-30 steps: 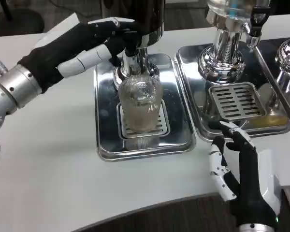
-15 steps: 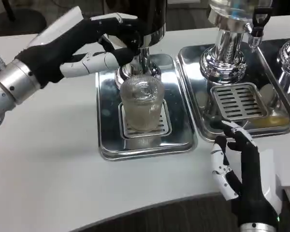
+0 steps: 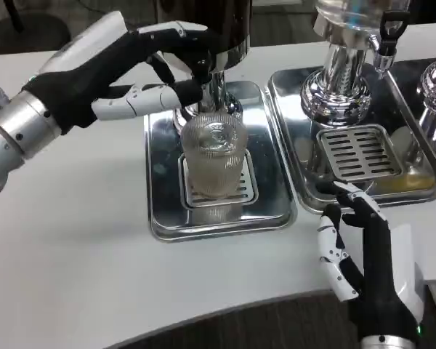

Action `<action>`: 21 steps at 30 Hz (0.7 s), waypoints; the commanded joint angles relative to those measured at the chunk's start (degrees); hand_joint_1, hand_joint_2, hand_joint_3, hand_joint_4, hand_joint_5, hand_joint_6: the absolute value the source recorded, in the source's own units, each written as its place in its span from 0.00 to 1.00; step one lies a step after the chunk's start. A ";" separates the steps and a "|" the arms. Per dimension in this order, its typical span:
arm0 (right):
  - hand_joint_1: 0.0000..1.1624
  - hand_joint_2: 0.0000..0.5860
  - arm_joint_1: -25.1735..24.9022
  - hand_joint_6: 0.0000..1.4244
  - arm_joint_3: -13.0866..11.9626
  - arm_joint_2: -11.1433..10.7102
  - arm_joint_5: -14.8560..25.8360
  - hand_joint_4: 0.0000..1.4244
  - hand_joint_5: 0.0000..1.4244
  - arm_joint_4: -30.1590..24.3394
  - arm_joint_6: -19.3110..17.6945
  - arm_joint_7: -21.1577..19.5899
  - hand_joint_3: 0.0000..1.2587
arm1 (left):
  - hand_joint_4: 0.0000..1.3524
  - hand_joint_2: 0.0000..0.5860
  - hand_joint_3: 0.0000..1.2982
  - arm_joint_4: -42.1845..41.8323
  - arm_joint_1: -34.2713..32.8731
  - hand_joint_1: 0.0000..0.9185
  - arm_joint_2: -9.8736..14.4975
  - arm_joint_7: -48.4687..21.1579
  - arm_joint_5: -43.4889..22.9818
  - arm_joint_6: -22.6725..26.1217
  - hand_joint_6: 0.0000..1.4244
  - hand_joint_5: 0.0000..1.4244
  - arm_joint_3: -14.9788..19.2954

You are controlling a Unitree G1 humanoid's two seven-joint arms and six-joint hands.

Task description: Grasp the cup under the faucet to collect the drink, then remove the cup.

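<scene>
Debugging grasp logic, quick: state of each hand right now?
Left hand: up at the dispenser's faucet, fingers around it; the cup stands unheld.
Right hand: open, holds nothing, by the table edge.

Clear ribbed glass cup (image 3: pixel 214 158), upright on drip grate under chrome faucet (image 3: pixel 212 86), just below left hand (image 3: pixel 123 65)

A second steel tray (image 3: pixel 421 190) is placed on the white table (image 3: pixel 73 240). On it a chrome dispenser base (image 3: pixel 338 91) is seen, with a slotted grille (image 3: pixel 357 153) before it.
</scene>
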 commanded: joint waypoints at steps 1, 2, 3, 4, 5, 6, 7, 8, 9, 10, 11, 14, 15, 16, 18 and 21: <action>0.31 0.91 0.00 0.26 -0.18 0.16 0.69 0.18 0.19 -0.45 -1.06 0.24 0.32 | 0.20 0.08 0.20 -1.31 1.32 0.00 1.49 0.95 2.49 -1.61 0.37 0.21 -1.30; 0.31 0.91 -0.01 0.26 -0.22 0.17 0.74 0.18 0.19 -0.50 -1.06 0.27 0.32 | 0.20 0.08 0.20 -1.55 1.40 0.00 1.67 1.44 3.10 -1.76 0.37 0.21 -1.50; 0.31 0.91 -0.03 0.26 -0.29 0.22 0.93 0.18 0.19 -0.54 -1.09 0.36 0.32 | 0.20 0.08 0.20 -1.70 1.43 0.00 1.81 1.83 3.55 -1.86 0.37 0.21 -1.69; 0.31 0.91 -0.06 0.26 -0.33 0.25 1.09 0.18 0.19 -0.57 -1.14 0.46 0.32 | 0.20 0.08 0.20 -1.92 1.56 0.00 1.92 2.31 3.99 -1.98 0.37 0.21 -1.84; 0.31 0.91 -0.10 0.26 -0.38 0.25 1.23 0.18 0.19 -0.57 -1.19 0.55 0.32 | 0.20 0.08 0.20 -2.38 1.77 0.00 2.13 3.13 4.90 -2.17 0.37 0.21 -2.06; 0.31 0.91 -0.14 0.26 -0.42 0.25 1.36 0.18 0.19 -0.57 -1.23 0.64 0.32 | 0.20 0.08 0.20 -2.70 1.90 0.00 2.28 3.77 5.53 -2.27 0.37 0.21 -2.26; 0.31 0.91 -0.17 0.26 -0.43 0.24 1.47 0.18 0.19 -0.59 -1.25 0.71 0.32 | 0.20 0.08 0.20 -3.22 2.11 0.00 2.52 4.55 6.34 -2.34 0.36 0.21 -2.54; 0.31 0.91 -0.21 0.26 -0.44 0.25 1.55 0.18 0.19 -0.65 -1.25 0.77 0.32 | 0.19 0.08 0.19 -3.65 2.33 0.00 2.69 5.24 7.05 -2.44 0.35 0.20 -2.75; 0.31 0.91 -0.25 0.26 -0.47 0.23 1.62 0.18 0.19 -0.68 -1.26 0.83 0.32 | 0.19 0.08 0.19 -4.08 2.61 0.00 2.82 5.90 7.71 -2.44 0.35 0.20 -2.98; 0.31 0.91 -0.33 0.26 -0.52 0.26 1.85 0.18 0.19 -0.72 -1.30 0.99 0.32 | 0.19 0.08 0.19 -4.27 2.79 0.00 2.88 6.28 8.01 -2.37 0.35 0.20 -3.16; 0.31 0.91 -0.41 0.26 -0.55 0.28 2.07 0.18 0.19 -0.74 -1.46 1.10 0.32 | 0.19 0.08 0.19 -4.36 2.89 0.00 2.90 6.50 8.17 -2.30 0.35 0.20 -3.26; 0.31 0.90 -0.76 0.26 -0.63 0.33 2.52 0.18 0.20 -0.75 -1.69 1.45 0.32 | 0.19 0.08 0.19 -4.41 3.07 0.00 2.92 7.20 8.34 -2.24 0.35 0.20 -3.28; 0.31 0.90 -0.90 0.26 -0.60 0.30 2.58 0.18 0.20 -0.80 -1.70 1.60 0.32 | 0.19 0.08 0.19 -4.39 3.11 0.00 2.91 7.26 8.15 -2.21 0.35 0.20 -3.27; 0.31 0.90 -1.04 0.26 -0.59 0.27 2.63 0.18 0.20 -0.80 -1.70 1.70 0.32 | 0.19 0.08 0.19 -4.34 3.10 0.00 2.92 7.27 8.03 -2.16 0.35 0.20 -3.29; 0.31 0.87 -1.37 0.26 -0.60 0.29 2.80 0.18 0.20 -0.89 -1.64 1.99 0.32 | 0.19 0.08 0.19 -4.19 3.04 0.00 2.86 7.22 7.79 -2.01 0.35 0.20 -3.33; 0.33 0.78 -2.09 0.26 -0.77 0.50 3.48 0.18 0.20 -0.79 -1.43 2.71 0.31 | 0.19 0.08 0.19 -3.77 2.98 0.00 2.66 6.93 7.13 -1.84 0.35 0.20 -3.27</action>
